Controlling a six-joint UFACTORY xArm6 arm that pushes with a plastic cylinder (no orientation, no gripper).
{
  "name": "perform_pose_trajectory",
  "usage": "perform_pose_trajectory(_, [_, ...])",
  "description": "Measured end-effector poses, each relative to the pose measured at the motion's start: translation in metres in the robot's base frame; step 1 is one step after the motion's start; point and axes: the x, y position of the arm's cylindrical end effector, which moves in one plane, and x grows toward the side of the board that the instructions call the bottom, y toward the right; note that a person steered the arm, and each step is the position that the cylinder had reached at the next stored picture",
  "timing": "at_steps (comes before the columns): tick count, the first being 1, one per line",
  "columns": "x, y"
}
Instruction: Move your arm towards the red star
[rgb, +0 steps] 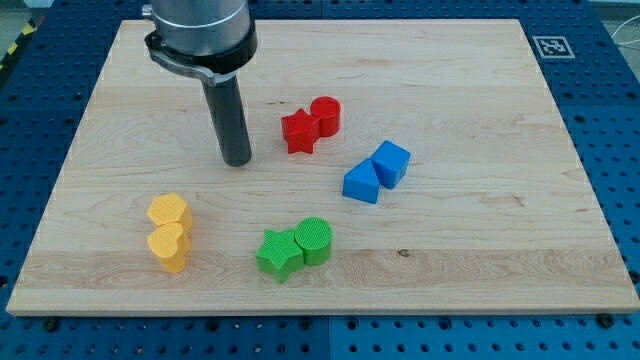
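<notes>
While my tip (237, 160) rests on the tabletop (480, 260), approach step is underway: red star (298, 132), touching the red cylinder (326, 115), lies near at 2 o'clock. No gripper fitted. Next: short slide that way.

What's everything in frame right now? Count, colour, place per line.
red star block: 1, red, centre, touching the cylinder
red cylinder block: 1, red, upper right of the star
blue blocks: 2, blue, right of centre, touching
green star block: 1, green, bottom centre
green cylinder block: 1, green, beside green star
yellow blocks: 2, yellow, lower left
wooden board: 1, light wood
fiducial tag: 1, black-white, top right corner
my tip: 1, dark, left of the red star, apart
</notes>
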Motion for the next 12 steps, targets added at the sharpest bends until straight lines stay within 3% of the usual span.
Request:
perform_pose_trajectory(4, [-0.002, 0.006])
perform_pose_trajectory(8, [-0.080, 0.019])
perform_pose_trajectory(12, [-0.075, 0.078])
